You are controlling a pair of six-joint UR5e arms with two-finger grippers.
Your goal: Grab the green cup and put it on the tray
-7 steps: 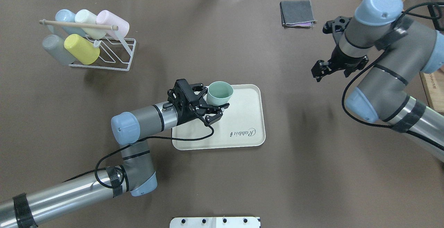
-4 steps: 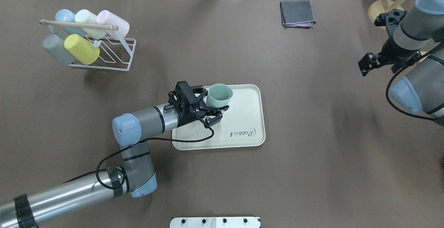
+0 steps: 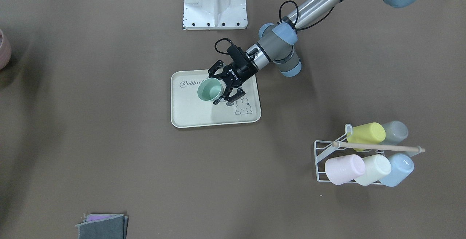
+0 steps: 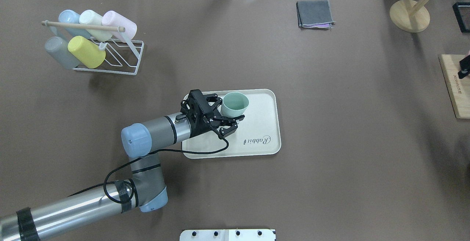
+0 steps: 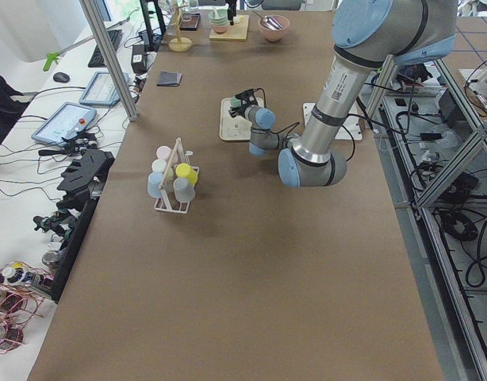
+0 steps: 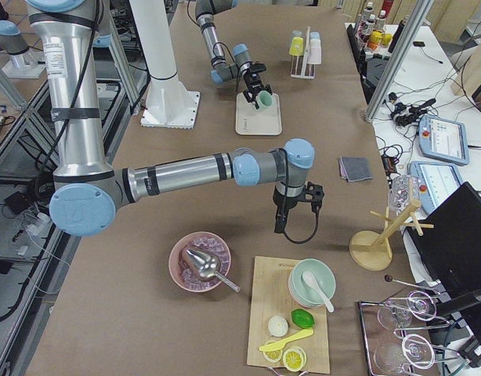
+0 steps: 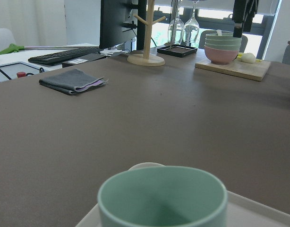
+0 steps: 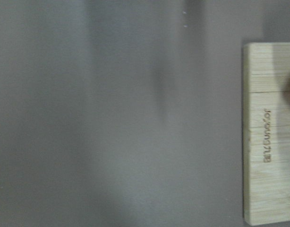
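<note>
The pale mint-green cup (image 4: 235,102) stands upright, mouth up, over the far middle part of the cream "Rabbit" tray (image 4: 264,123). My left gripper (image 4: 231,108) reaches in from the left and is shut on the cup, one finger on each side of its wall. The front-facing view shows the same hold on the cup (image 3: 210,89) above the tray (image 3: 189,111). The left wrist view has the cup's rim (image 7: 162,194) close below the lens. Only a dark edge of my right gripper (image 4: 464,68) shows by the cutting board; it is open.
A white wire rack (image 4: 110,59) at the far left holds several cups, among them a yellow-green one (image 4: 86,52). A folded grey cloth (image 4: 315,13) lies at the far middle right. A wooden stand's base (image 4: 409,15) and a cutting board (image 4: 453,87) are at the right.
My right arm has drawn back to the right, almost out of the overhead view. My left gripper has shifted slightly right and nearer, with the green cup moving along with it.
</note>
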